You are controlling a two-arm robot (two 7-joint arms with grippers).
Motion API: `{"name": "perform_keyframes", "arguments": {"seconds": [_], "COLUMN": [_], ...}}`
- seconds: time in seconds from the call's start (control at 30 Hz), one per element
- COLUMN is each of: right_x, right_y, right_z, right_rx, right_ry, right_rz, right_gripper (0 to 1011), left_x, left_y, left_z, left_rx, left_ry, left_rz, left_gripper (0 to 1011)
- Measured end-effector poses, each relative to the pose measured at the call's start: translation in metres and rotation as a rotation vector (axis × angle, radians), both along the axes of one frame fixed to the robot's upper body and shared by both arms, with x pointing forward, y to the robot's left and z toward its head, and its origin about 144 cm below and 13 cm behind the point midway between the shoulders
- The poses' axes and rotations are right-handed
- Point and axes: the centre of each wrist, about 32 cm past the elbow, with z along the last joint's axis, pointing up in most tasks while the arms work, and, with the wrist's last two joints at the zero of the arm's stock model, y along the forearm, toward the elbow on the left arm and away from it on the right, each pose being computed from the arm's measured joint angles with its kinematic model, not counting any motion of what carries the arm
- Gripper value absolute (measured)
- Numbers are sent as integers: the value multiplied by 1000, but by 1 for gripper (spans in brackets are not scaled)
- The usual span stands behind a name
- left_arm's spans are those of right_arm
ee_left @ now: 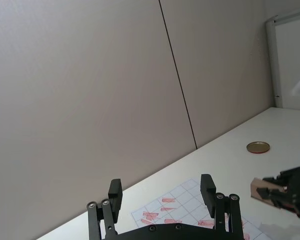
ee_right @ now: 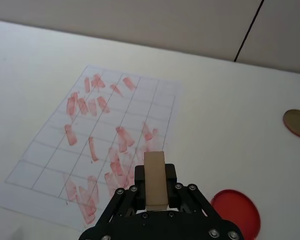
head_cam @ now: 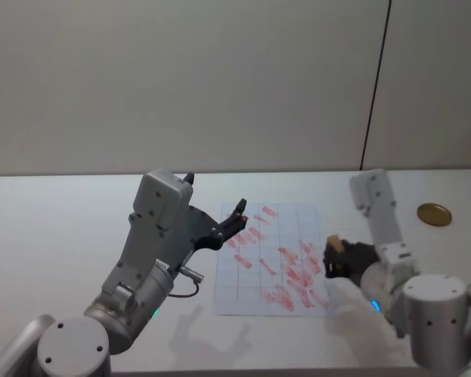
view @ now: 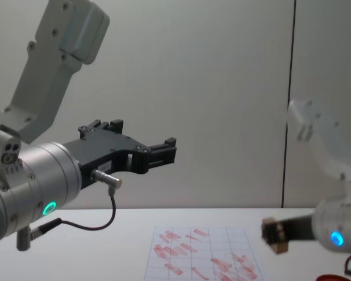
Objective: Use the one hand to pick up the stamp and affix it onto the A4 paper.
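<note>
- The pick-up is done. My right gripper (head_cam: 339, 256) has its jaws clenched on the stamp (ee_right: 154, 181), and one end of the block sticks out past them.
- I hold the stamp in the air, off the worktop (head_cam: 63, 236), just beside the right edge of the paper (head_cam: 247, 276). In the chest view it hangs above the level of the sheet.
- As I judge it, what is left is to carry the stamp over the sheet, press its printing face down, and lift off.
- I cannot tell which face prints, or whether that face has ink on it.
- The paper lies flat and carries many red marks. None of them shows that this press has been made, and with the stamp aloft I count it as not yet done.
- My left gripper (ee_left: 161, 187) is idle, raised over the left side of the paper. Its jaws are spread wide with nothing between them.
- Count of the task's things: one stamp, one paper, and two grippers, of which only the right is at work.
- Count of the rest: one red pad (ee_right: 235, 214) on the worktop to the right of the paper, and one gold disc (head_cam: 434, 214) farther right, well apart from the sheet.
- The red marks overlap too much for me to count. They lie thickest along the right side of the grid.
</note>
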Motion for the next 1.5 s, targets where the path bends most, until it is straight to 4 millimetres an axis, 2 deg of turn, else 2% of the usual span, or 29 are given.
{"name": "perform_keyframes", "arguments": {"seconds": [0.27,0.57,1.5], "right_x": [8,15,33], "right_y": [18,29,44], "right_z": [-19,-30,-48], "right_rx": [-33,-55,-85], "right_ry": [83,123,142], "right_rz": [10,0,-31], "right_gripper": [218,218,218], "left_x": [0,0,0], "left_y": [0,0,0], "left_z": [0,0,0], "left_rx": [0,0,0], "left_ry": [0,0,0], "left_rz": [0,0,0], "left_gripper": [993,993,993]}}
